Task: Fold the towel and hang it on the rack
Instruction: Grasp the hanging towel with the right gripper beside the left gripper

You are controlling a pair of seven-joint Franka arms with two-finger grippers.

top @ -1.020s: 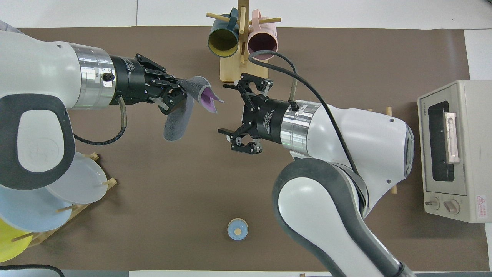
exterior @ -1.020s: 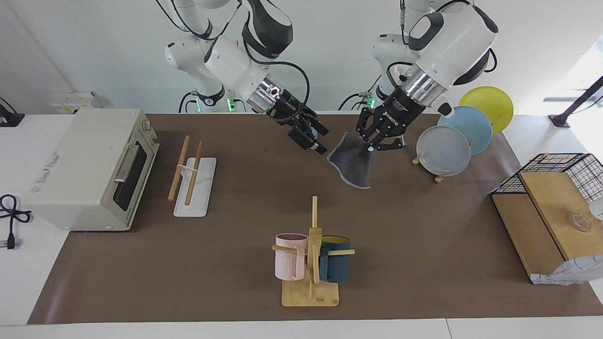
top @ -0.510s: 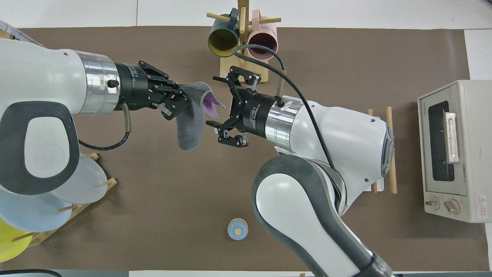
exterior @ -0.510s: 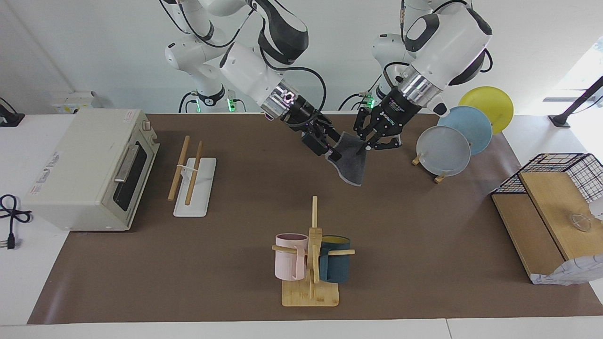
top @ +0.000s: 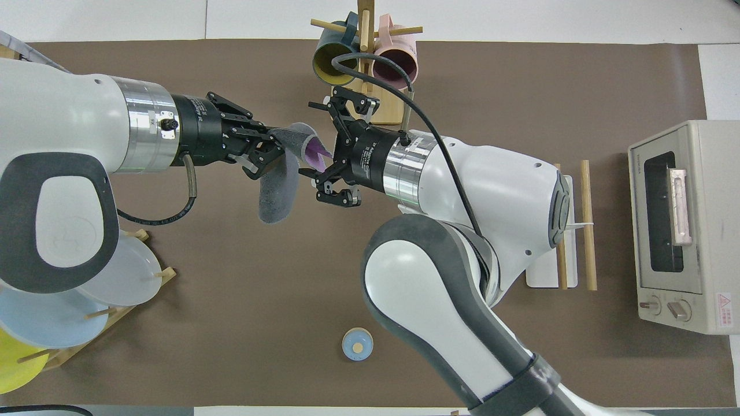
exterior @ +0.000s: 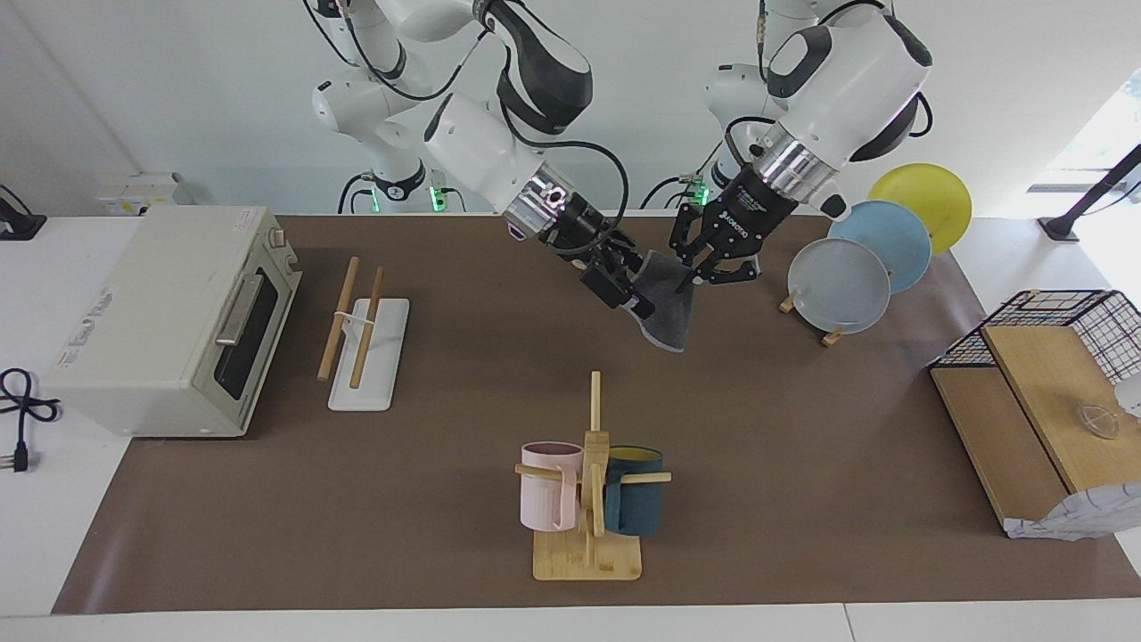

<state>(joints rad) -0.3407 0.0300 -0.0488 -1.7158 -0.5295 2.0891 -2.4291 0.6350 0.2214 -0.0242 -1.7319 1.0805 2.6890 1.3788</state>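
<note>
In the facing view, taken from the right arm's end of the table across to the left arm's, the rack (exterior: 360, 332) stood on its white base beside the toaster oven (exterior: 169, 321), both wooden rods bare, so the hanging step was not yet done. Toward the middle of the table, the right gripper (exterior: 621, 295) was up in the air with its fingers spread wide, one finger at the free upper corner of the towel (exterior: 667, 308), and nothing was yet clamped between them. The towel hung clear of the table mat (exterior: 446, 535), dark grey face outward, with a purple fold showing at its top in the overhead view. The left gripper (exterior: 698, 275) was clenched on the towel's upper edge and carried its whole weight, over the mat near the plate stand (exterior: 856, 267). The step in hand appeared to be a mid-air transfer or second grasp, giving the right arm a hold on the cloth for folding or for carriage to the rack. The next move probably called for the right fingers to clamp squarely over the cloth edge, with enough material between them to prevent slipping, while the left grip held firm. Only after that should the left grip be released. The rack lay well apart from the towel, so a long carry toward the right arm's end would follow.
</note>
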